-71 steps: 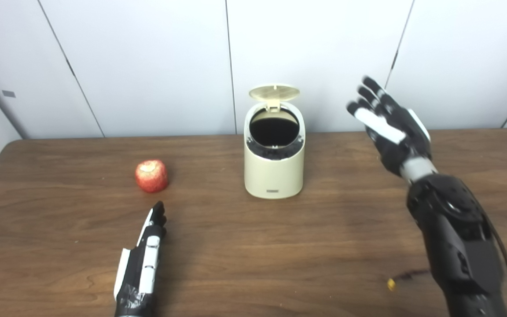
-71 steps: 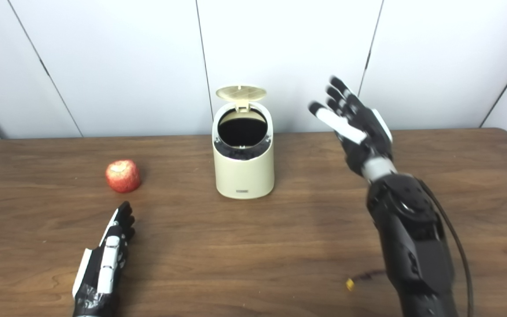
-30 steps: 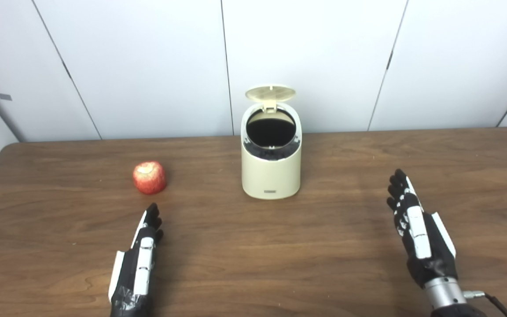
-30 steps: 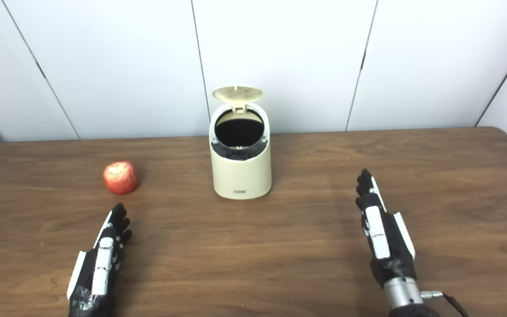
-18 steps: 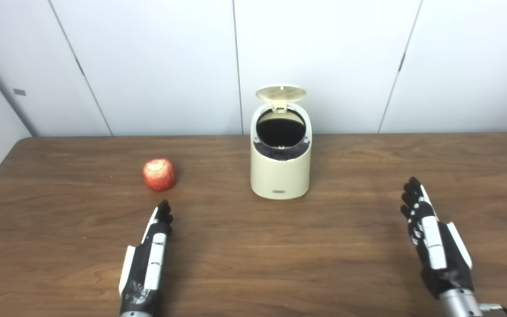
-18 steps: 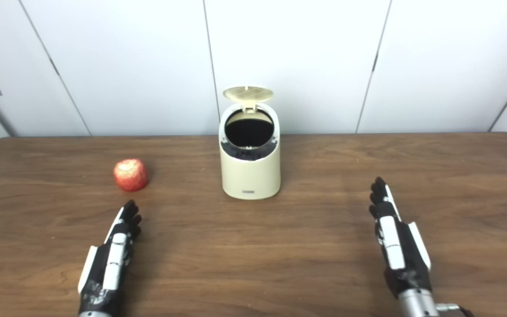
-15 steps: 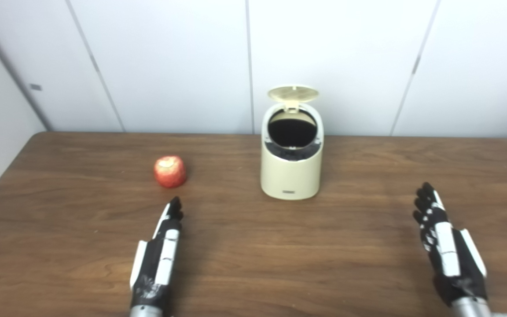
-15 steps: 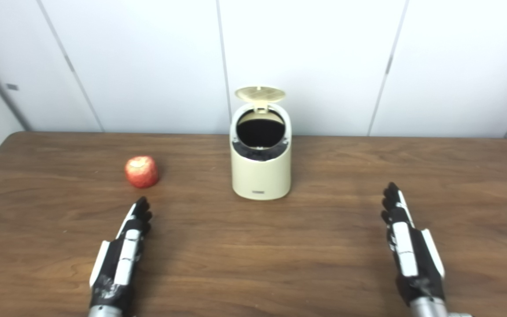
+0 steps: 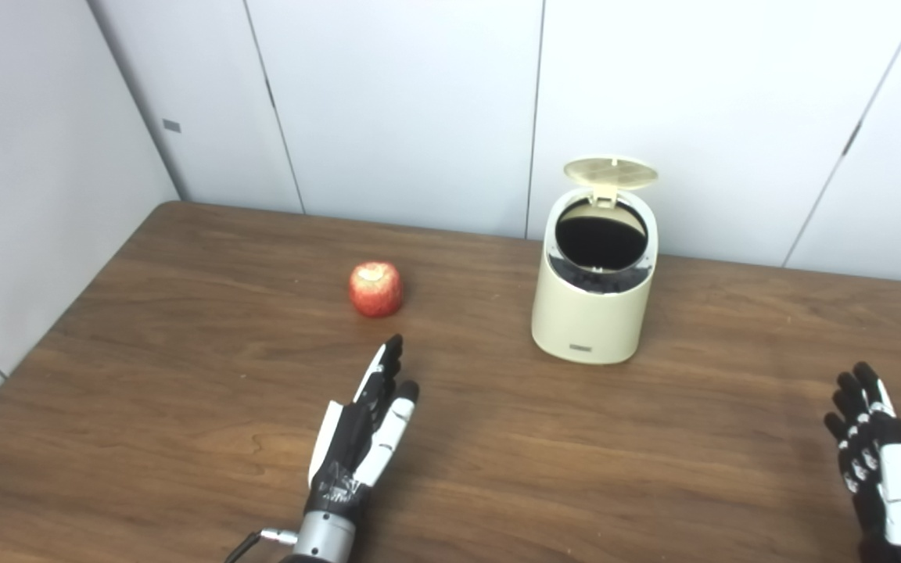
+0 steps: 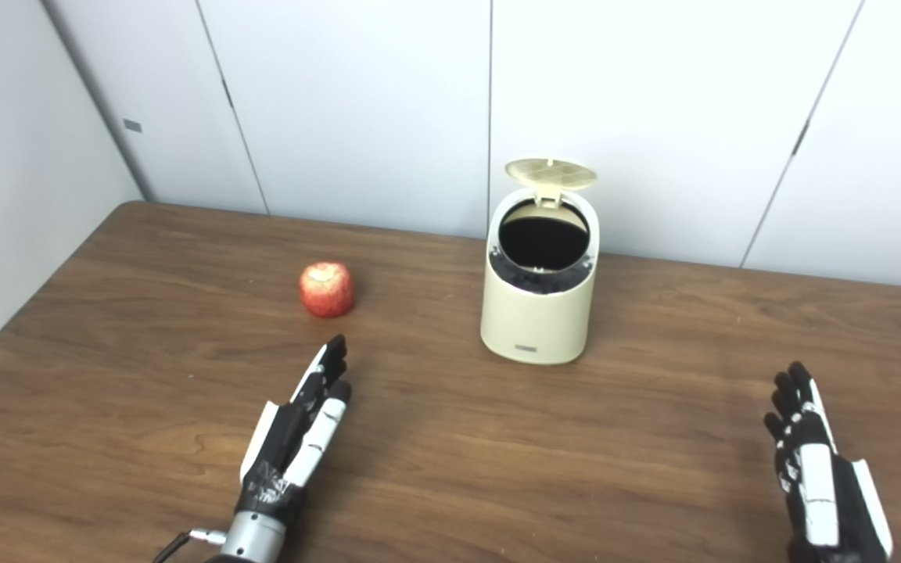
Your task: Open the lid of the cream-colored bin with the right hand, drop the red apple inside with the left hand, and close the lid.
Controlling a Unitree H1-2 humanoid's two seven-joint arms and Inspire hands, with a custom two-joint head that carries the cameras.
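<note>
The cream-colored bin (image 9: 593, 313) stands upright toward the back of the brown table (image 9: 184, 313), its round lid (image 9: 611, 172) flipped up and the dark inside showing. A red apple (image 9: 375, 288) sits on the table to the bin's left. My left hand (image 9: 364, 426) lies open and flat, fingers stretched toward the apple, a short way in front of it and not touching it. Low at the right, my right hand (image 9: 881, 469) is open with fingers straight, well away from the bin and holding nothing.
White wall panels (image 9: 419, 102) run close behind the table, and another wall (image 9: 20, 172) closes in on the left side. The table's left edge (image 9: 52, 328) slants toward me. Bare wood lies between the hands and the bin.
The camera has turned left, so the whole scene shifted right. The right hand dropped from raised beside the bin to low near the table. The left thumb has spread out slightly.
</note>
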